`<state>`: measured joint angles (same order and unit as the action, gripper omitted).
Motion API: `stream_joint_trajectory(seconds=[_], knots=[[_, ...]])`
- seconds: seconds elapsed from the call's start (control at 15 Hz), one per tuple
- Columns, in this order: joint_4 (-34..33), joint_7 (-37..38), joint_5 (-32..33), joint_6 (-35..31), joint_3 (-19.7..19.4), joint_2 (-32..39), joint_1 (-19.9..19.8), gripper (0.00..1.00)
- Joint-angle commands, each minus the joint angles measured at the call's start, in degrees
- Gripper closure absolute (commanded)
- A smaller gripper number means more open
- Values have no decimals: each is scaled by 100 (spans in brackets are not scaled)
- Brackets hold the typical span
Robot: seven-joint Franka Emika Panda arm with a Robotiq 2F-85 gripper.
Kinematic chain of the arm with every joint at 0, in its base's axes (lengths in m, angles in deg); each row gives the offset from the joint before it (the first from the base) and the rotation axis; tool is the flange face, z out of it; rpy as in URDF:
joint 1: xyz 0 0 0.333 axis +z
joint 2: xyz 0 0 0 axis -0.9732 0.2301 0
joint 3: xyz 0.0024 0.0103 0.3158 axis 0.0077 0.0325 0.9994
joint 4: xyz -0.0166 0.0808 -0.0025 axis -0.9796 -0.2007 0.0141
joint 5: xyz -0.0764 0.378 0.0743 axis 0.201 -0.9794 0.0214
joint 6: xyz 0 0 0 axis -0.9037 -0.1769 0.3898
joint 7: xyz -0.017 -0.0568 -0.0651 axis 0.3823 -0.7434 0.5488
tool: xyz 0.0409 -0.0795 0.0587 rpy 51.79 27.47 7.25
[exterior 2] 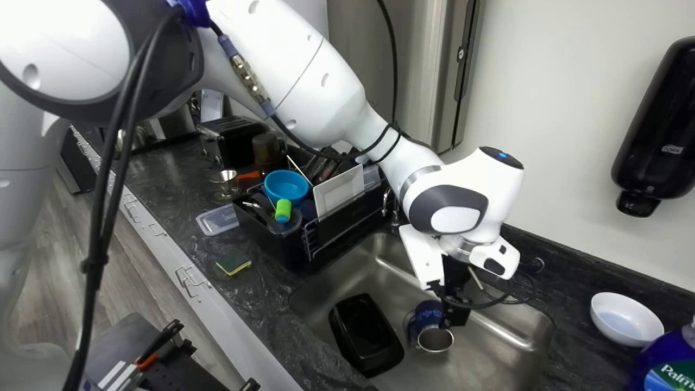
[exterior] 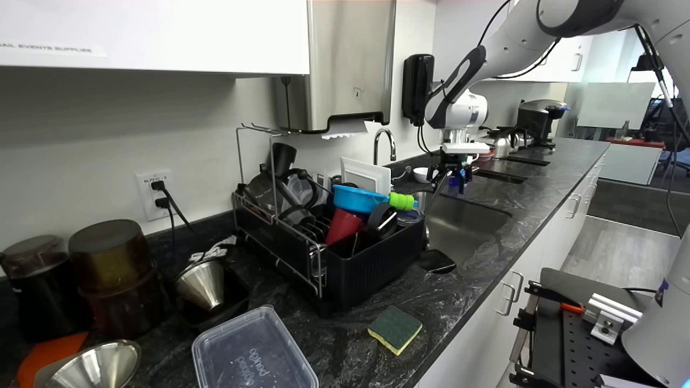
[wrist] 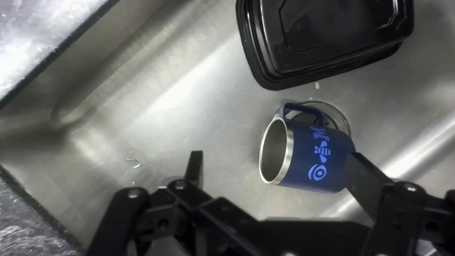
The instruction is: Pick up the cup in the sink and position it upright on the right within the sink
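The cup is a dark blue mug with a steel rim. In the wrist view the cup (wrist: pixel 312 156) lies on its side in the steel sink (wrist: pixel 199 89), with its mouth to the left and its handle over the drain. The cup (exterior 2: pixel 429 313) also shows in an exterior view, beside the gripper. My gripper (wrist: pixel 275 158) is open, its fingers wide apart. The right finger overlaps the cup's base in the wrist view; I cannot tell whether they touch. The gripper also shows over the sink in both exterior views (exterior: pixel 452 175) (exterior 2: pixel 457 312).
A black container (wrist: pixel 330 39) lies in the sink close to the cup. A loaded dish rack (exterior: pixel 372 264) stands beside the sink. A faucet (exterior: pixel 384 143), a white bowl (exterior 2: pixel 626 319) and a blue soap bottle (exterior 2: pixel 665 364) are near the sink's edges.
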<state>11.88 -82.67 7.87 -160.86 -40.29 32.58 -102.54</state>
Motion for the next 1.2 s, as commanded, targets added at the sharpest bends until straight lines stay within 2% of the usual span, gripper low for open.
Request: stream_joint_trajectory(seconds=[0.0, 0.33, 0.6, 1.13], knots=[[-192, -633, -681, -264, 451, 424, -432, 0], [-216, -1539, -1057, -755, 778, 808, -747, 0], [2, -2311, -1076, -971, 993, 705, -1070, 0], [-91, -2515, -1306, -605, 1309, 741, -1547, 0]])
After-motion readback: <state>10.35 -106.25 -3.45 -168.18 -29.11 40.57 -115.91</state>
